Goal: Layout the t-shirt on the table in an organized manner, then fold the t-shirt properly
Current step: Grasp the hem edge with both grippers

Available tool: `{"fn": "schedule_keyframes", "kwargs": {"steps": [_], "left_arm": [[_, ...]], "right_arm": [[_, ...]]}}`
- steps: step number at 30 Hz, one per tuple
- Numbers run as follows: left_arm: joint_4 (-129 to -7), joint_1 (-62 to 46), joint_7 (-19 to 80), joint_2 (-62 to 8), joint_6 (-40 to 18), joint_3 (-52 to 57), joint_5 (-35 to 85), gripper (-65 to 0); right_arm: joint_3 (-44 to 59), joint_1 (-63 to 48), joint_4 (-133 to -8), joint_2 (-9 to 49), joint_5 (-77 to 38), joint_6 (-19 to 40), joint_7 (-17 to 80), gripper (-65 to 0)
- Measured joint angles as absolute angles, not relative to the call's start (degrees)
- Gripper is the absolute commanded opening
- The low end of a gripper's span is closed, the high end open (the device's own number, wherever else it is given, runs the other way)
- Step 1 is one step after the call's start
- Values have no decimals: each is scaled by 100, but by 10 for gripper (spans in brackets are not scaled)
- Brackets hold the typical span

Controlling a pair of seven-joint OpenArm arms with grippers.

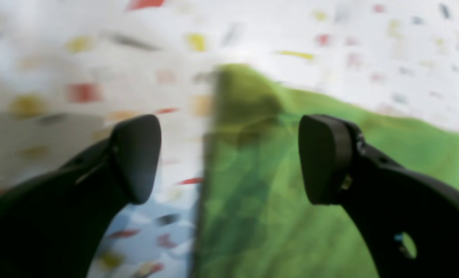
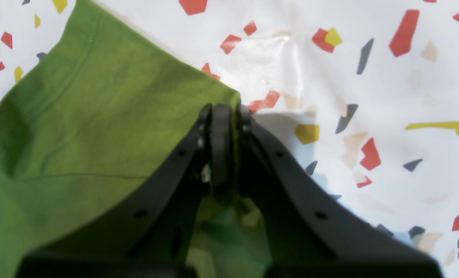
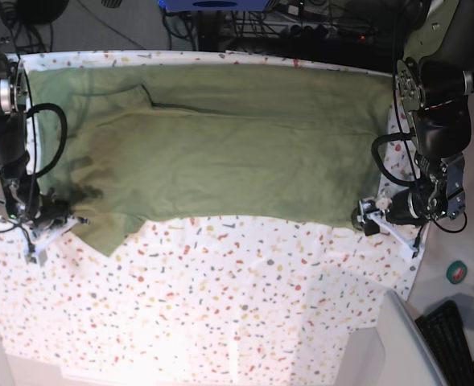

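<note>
The olive-green t-shirt (image 3: pixel 220 153) lies spread wide across the far half of the speckled table (image 3: pixel 220 305). My right gripper (image 2: pixel 223 110) is shut on a hem corner of the t-shirt (image 2: pixel 79 135); in the base view this right gripper (image 3: pixel 62 215) sits at the shirt's near left corner. My left gripper (image 1: pixel 229 158) is open and straddles a straight edge of the t-shirt (image 1: pixel 291 216), with blurred cloth between the fingers (image 1: pixel 136 154). In the base view the left gripper (image 3: pixel 362 217) is at the shirt's near right corner.
A plain grey-white surface (image 3: pixel 397 346) borders the table at the bottom right, with a keyboard (image 3: pixel 454 338) and a green tape roll (image 3: pixel 457 272) beyond it. Cables and equipment (image 3: pixel 301 24) crowd the far edge.
</note>
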State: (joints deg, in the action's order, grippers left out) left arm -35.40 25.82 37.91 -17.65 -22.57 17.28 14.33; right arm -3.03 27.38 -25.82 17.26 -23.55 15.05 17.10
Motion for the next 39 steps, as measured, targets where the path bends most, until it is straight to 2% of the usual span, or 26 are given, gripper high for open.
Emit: {"fn": "schedule_keyframes", "kwargs": {"steps": [7,12,17,18,20,28,33,39], "left_arm": [[-3540,2591,3791,-1750,-2252,1706,1339,-118],[-3542,2620,3673,-1741,-2191,1105,1334,-120],[-3540,2630,3570,-1636,-2163,1096,1321,-123],[-3540,2633,3557,-1632,-2163,1063,1288,-142],[-3533,2630,3514,-1612,-2165,1061,1302,-222],[-3505,2580,3398,-1542,-2248,1079,1380,-650],[-3514,2622,3406,-1540,-2250,1028,1358,-650],[-3658,2788,3774,-1553,-2252,1028,1356,-650]], "right_arm": [[-303,2738,-2582,1728,-2355,1505,1712,-650],[-303,2738,-2582,1728,-2355,1505,1712,-650],[-303,2735,-2582,1728,-2357,1505,1708,-650],[-303,2738,-2582,1728,-2355,1505,1712,-650],[-303,2738,-2582,1728,-2355,1505,1710,-650],[-303,2724,-2587,1728,-2357,1505,1708,-650],[-303,2722,-2611,1728,-2355,1505,1706,-650],[-311,2368,-3459,1732,-2270,1503,1903,-650]]}}
